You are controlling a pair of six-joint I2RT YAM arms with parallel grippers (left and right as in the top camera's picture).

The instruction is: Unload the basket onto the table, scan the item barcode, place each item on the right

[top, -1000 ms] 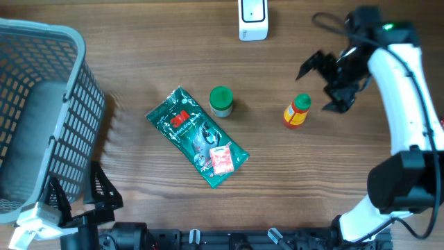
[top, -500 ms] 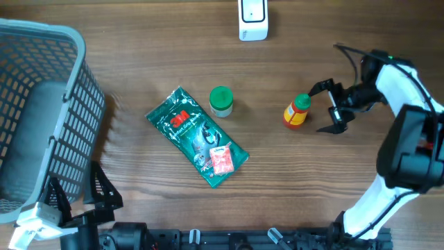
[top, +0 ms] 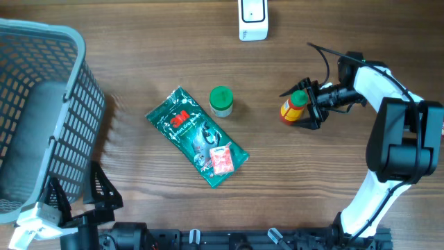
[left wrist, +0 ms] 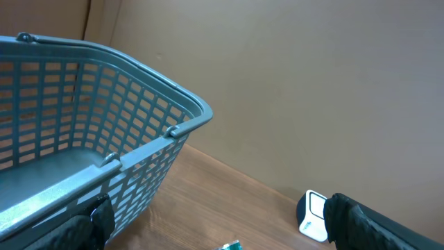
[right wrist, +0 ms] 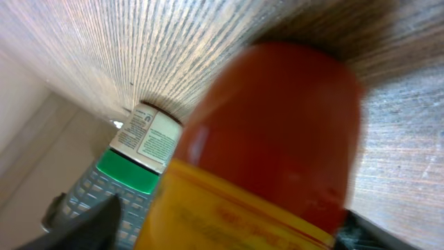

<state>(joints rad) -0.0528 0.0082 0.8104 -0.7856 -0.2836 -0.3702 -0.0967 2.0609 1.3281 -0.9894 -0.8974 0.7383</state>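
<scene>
A small bottle with a red body, yellow label and green cap stands on the wooden table at centre right. My right gripper reaches in from the right with one finger on each side of it. In the right wrist view the bottle fills the frame, and a gap still shows between it and the left finger, so the right gripper is open. The white scanner stands at the back edge. My left gripper rests wide open at the front left, holding nothing.
A green pouch and a green-lidded jar lie mid-table, left of the bottle. A grey mesh basket fills the left side. The left wrist view shows the basket rim and the scanner.
My right gripper swung down and moved left from beside the bottle until its fingers straddle it, and the jaws have narrowed a little. The left arm has not moved.
</scene>
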